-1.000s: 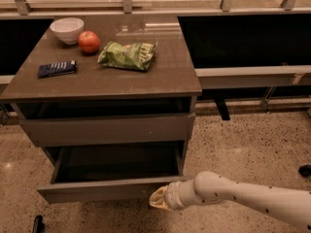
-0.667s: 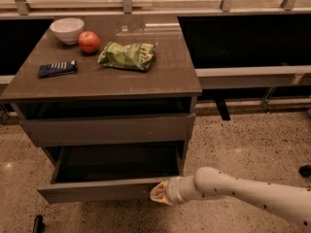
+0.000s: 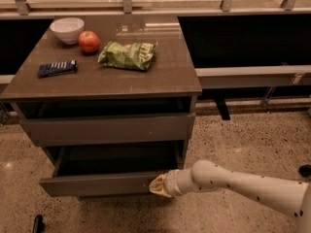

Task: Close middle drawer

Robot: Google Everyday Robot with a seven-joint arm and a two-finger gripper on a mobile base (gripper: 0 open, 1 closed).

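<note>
Gripper: the cream-tipped gripper (image 3: 157, 186) on a white speckled robot arm (image 3: 243, 186) reaches in from the lower right and presses against the right end of the open drawer's front panel.
Fingers: drawn together into one tapered tip, with no gap showing and nothing held.
Middle drawer: the wide, shallow grey-brown middle drawer (image 3: 97, 184) is the lower of the two visible; it is pulled out of the cabinet, its dark interior open to view.
Change: compared with a second ago, the slim front panel sits slightly farther back toward the cabinet, and the gripper has moved in with it.
Upper drawer: the grey-brown drawer with a taller front panel (image 3: 107, 128) sits just above.
Surface: the brown cabinet surface (image 3: 170, 76) carries a white bowl (image 3: 67, 29), a red apple (image 3: 89, 41) just beside it, a green crisp bag (image 3: 127, 55) and a dark blue flat packet (image 3: 58, 68), all placed as before.
Floor: speckled beige stone floor (image 3: 243, 135).
</note>
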